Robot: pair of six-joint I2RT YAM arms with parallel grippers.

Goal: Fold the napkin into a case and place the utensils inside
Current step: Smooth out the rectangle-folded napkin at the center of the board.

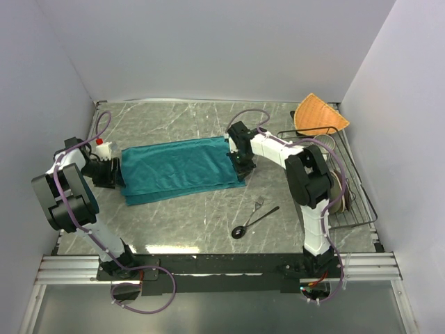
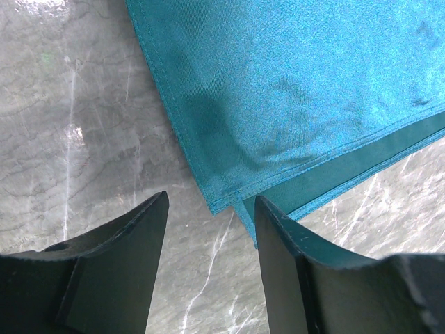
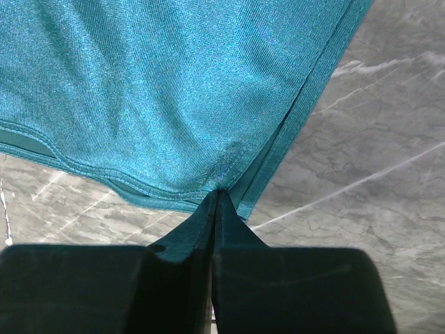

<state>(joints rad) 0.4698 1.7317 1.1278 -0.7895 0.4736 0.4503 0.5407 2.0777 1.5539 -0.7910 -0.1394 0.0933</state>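
Right gripper (image 3: pixel 215 196) on napkin (image 3: pixel 174 83) corner

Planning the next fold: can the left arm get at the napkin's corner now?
Probably yes: the left gripper is open, with the napkin corner lying uncovered just ahead of its jaws.

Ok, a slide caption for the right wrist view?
Right end effector shut on a corner of the folded teal napkin, marble table beneath.

Lab test cell: plain white walls (image 1: pixel 208 42) enclose my marble-patterned table (image 1: pixel 181 223); aluminium rail (image 1: pixel 69 268) carries my arms.
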